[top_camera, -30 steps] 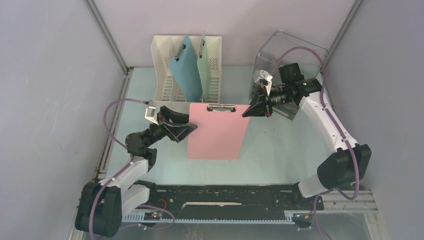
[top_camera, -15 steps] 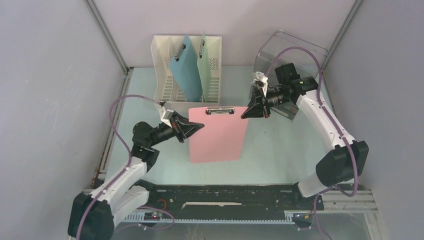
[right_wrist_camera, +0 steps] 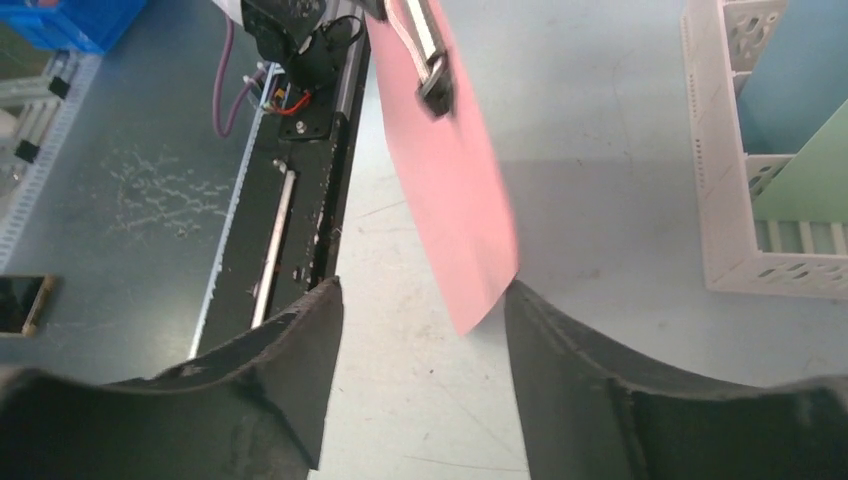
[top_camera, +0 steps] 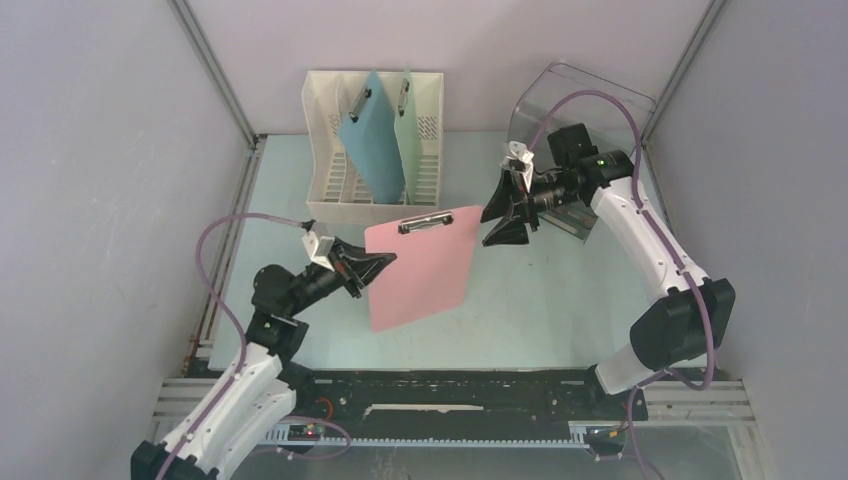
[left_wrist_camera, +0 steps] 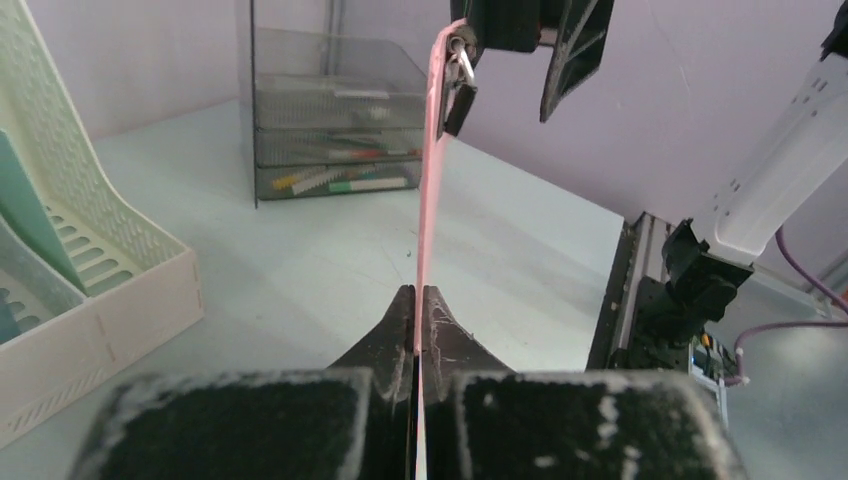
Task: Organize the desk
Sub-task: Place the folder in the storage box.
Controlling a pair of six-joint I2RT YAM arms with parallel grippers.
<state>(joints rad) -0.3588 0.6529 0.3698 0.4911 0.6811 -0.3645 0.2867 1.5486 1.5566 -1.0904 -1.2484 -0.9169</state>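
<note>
1. The top view shows the whole worktop (top_camera: 560, 300). It is pale green, lies under both jaws and carries all the other things.
2. The left jaws are clenched on the pink clipboard (top_camera: 420, 265). They pinch the side of it that is nearest to them. The board is up off the worktop and tilted.
3. The left wrist view shows the pink board from its thin side. It runs straight out from the shut left jaws, with its metal clip (left_wrist_camera: 458, 80) at the far end.
4. The right jaws are released and spread wide. In the right wrist view a corner of the pink board sits in the gap just past them. I cannot tell if it touches the finger (right_wrist_camera: 600, 400) on the right.
5. The right wrist view shows a black rail (right_wrist_camera: 300, 200) and a phone (right_wrist_camera: 25, 305), both off to the left of the right jaws.
6. A white rack (top_camera: 330, 150) stands behind the left jaws. A blue clipboard (top_camera: 372, 140) and a green clipboard (top_camera: 412, 130) stand in it.
7. A drawer box (left_wrist_camera: 335, 130) with pens in it sits far past the left jaws. In the top view the right arm (top_camera: 620, 210) hides part of it.
</note>
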